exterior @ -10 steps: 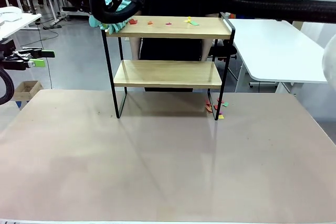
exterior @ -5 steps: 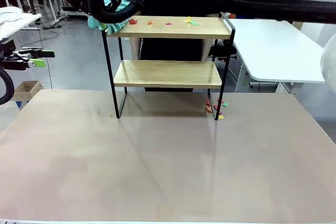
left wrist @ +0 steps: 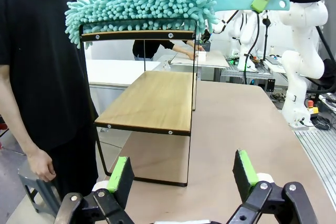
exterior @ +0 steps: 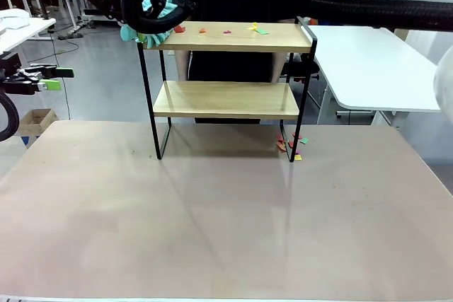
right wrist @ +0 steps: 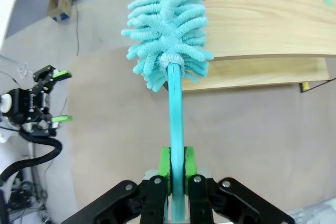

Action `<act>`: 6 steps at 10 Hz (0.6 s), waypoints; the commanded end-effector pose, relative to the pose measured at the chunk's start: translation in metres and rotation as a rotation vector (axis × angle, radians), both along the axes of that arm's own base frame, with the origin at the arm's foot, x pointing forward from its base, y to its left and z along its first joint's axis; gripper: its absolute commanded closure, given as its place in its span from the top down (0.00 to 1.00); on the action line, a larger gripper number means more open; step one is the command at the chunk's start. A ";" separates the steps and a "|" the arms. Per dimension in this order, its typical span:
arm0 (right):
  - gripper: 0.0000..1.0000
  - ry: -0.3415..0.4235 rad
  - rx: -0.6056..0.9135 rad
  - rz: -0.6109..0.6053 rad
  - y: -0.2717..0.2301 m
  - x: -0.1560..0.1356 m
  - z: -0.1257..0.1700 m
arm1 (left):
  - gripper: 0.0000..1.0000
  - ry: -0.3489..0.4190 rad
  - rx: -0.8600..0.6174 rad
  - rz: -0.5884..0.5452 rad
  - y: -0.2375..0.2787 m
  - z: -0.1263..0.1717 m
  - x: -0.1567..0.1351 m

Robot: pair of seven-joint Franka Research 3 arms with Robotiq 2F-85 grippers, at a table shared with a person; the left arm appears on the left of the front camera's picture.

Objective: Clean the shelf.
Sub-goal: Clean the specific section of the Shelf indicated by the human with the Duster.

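The shelf [exterior: 226, 98] stands at the far middle of the tabletop [exterior: 226, 224]: two light wooden boards in a thin black frame, with coloured paper scraps [exterior: 226, 31] on top. The right gripper [right wrist: 177, 169] pinches the handle of a teal duster [right wrist: 165, 24], whose head lies on the top board's left end. The left gripper [left wrist: 182, 166] is spread, apart from the shelf

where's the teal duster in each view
Front view: upper left, duster at the left end of the shelf's top board.
Left wrist view: along the top, over that board's near end.
Right wrist view: upper middle, handle clamped in the right hand.
Shared landmark: the shelf's top board.
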State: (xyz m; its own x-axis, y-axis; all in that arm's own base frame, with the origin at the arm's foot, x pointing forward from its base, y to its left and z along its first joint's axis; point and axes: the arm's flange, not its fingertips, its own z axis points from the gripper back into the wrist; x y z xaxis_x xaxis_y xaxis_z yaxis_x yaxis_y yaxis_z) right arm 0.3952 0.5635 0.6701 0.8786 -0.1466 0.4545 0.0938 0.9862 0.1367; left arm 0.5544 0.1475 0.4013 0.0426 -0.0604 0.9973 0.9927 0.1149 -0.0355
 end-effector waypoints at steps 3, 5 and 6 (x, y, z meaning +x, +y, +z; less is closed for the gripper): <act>0.13 0.089 0.078 0.001 -0.088 -0.016 -0.025 | 1.00 -0.006 -0.002 0.002 0.000 0.003 -0.002; 0.13 0.097 0.089 -0.029 -0.132 -0.020 -0.027 | 1.00 -0.006 -0.002 0.002 0.000 0.003 -0.002; 0.13 0.110 0.096 -0.053 -0.157 -0.020 -0.028 | 1.00 -0.006 -0.002 0.002 0.000 0.003 -0.002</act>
State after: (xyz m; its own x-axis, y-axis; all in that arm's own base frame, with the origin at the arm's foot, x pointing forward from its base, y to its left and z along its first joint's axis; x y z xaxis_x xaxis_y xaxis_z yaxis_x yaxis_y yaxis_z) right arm 0.3973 0.4590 0.6631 0.9026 -0.2405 0.3569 0.1760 0.9630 0.2038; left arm 0.5545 0.1475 0.4016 0.0421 -0.0607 0.9973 0.9928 0.1148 -0.0349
